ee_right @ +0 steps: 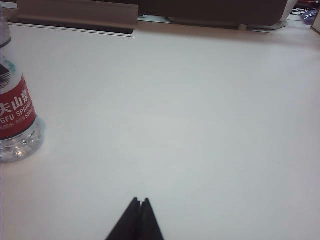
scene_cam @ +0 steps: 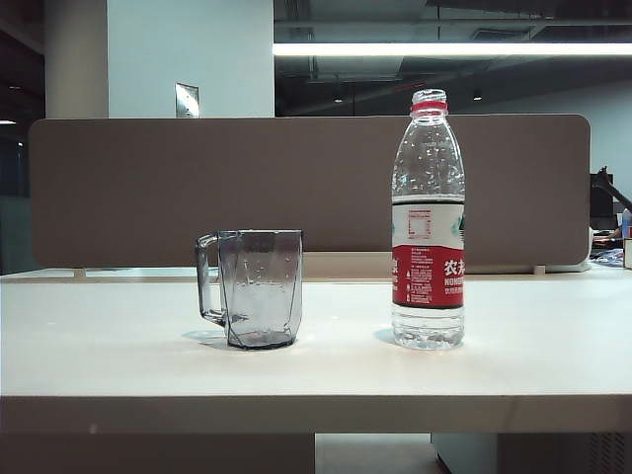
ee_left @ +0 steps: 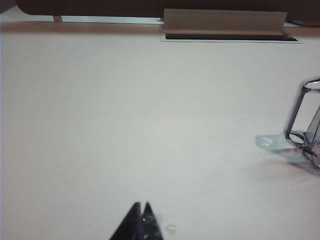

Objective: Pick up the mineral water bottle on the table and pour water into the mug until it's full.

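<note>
Standing upright on the worktop (scene_cam: pixel 118 336), the mineral water bottle (scene_cam: pixel 428 222) is toward the right end, nearer the front edge than the back partition (scene_cam: pixel 138 188), and the mug (scene_cam: pixel 255 288) stands apart from it, toward the middle, with its handle turned to the left end. I count one bottle and one mug, nothing more on this part of the worktop. The bottle has no cap on its neck. Water is visible below the label; how high it reaches I cannot tell. I judge the bottle fairly heavy for its thin plastic wall, which will give way under a hard squeeze and can push water out of the open mouth. The best place to take hold seems to be the labelled middle, where the wall is straight and less slippery. The mug looks stiff and fragile, and looks empty.

The left pincer (ee_left: pixel 141 206) hangs low over the bare worktop near the front edge, tips together, holding nothing. The right pincer (ee_right: pixel 139 201) is likewise closed and empty, with the bottle well apart from it.
</note>
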`<state>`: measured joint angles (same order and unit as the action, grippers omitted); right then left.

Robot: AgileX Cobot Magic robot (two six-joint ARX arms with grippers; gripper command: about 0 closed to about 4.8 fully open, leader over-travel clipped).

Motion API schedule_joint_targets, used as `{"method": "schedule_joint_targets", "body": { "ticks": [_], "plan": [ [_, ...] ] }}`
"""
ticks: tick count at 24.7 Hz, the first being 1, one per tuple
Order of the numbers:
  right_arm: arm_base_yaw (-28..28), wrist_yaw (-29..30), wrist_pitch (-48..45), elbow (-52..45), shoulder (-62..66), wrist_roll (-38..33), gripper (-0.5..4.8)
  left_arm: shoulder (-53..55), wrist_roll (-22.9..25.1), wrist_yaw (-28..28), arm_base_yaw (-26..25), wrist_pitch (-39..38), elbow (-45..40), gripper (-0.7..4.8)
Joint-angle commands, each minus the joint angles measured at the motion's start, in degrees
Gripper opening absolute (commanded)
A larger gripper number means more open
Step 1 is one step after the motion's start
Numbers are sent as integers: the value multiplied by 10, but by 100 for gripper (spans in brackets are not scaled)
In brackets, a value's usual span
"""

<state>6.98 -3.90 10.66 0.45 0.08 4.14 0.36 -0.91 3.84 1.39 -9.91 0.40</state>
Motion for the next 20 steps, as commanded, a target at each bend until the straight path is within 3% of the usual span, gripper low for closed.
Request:
{"method": "schedule_joint_targets", "body": {
  "ticks": [1, 15, 20],
  "plan": [
    [0, 2, -5, -4, -1, 2, 13, 0, 16, -2, -2, -3, 1, -5],
    [0, 2, -5, -4, -1, 2, 13, 2, 7, 0, 2, -4, 9, -5],
    [0, 2, -5, -4, -1, 2, 13, 142, -29, 3, 52, -1, 121, -5]
  ]
}}
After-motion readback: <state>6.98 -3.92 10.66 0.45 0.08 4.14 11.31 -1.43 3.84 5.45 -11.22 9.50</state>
